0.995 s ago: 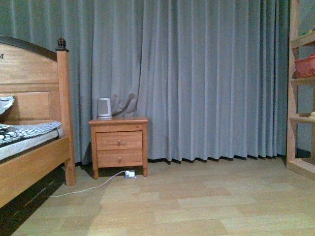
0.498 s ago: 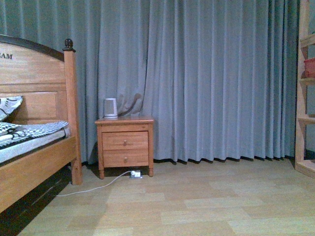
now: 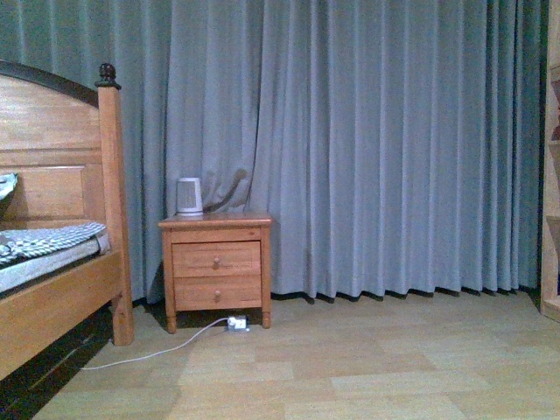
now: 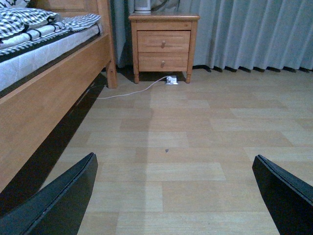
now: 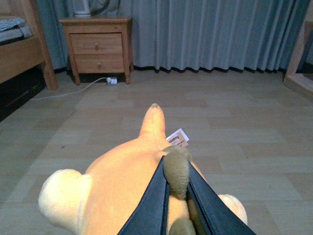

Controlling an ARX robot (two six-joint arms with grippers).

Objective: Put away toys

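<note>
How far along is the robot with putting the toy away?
Done: the right hand is clamped on the orange plush toy. The left hand is open and empty. Left to do: carry the toy to storage and release it, perhaps at the wooden shelf.

You see grey-blue pleated curtains (image 3: 376, 149), an orange-brown wooden nightstand (image 3: 216, 262) and bed frame (image 3: 52, 297), a white device with a grey front and a white cable (image 3: 131, 359) on pale tan plank flooring (image 3: 367, 367). The bedding (image 4: 24, 22) is black-and-white checked. Your plush animal (image 5: 122, 186) is orange-yellow with an olive-brown patch (image 5: 177, 178); the left gripper (image 4: 174, 164) and right gripper (image 5: 175, 166) are black.
</note>
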